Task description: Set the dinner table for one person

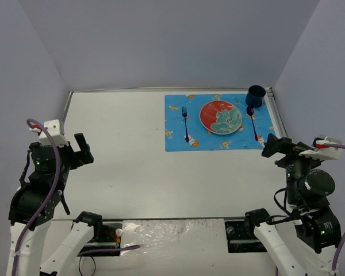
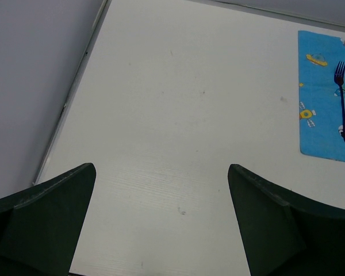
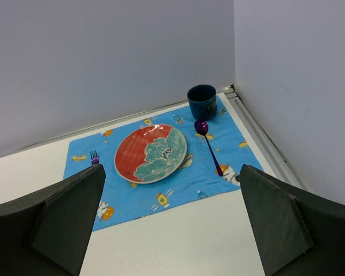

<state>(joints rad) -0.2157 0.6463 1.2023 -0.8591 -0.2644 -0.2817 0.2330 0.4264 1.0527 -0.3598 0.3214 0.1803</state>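
The white dinner table (image 1: 132,167) carries a bright-blue cartoon-print mat (image 1: 218,123) at its far right. On the mat lie a red and teal plate (image 1: 221,117), a purple fork (image 1: 186,123) to its left, a purple spoon (image 1: 253,122) to its right and a dark blue cup (image 1: 255,95) at the far right corner. The same mat (image 3: 161,167), plate (image 3: 151,153), spoon (image 3: 209,146), cup (image 3: 202,102) and fork tines (image 3: 94,157) show in the right wrist view. My left gripper (image 2: 161,178) hangs open and empty over bare table at the left. My right gripper (image 3: 171,172) is open and empty, near the mat's front right corner.
Grey walls enclose the table on the left, back and right. Metal edge rails (image 1: 279,118) run along the table's sides. The fork (image 2: 341,100) and the mat's left edge (image 2: 319,92) show at the right of the left wrist view.
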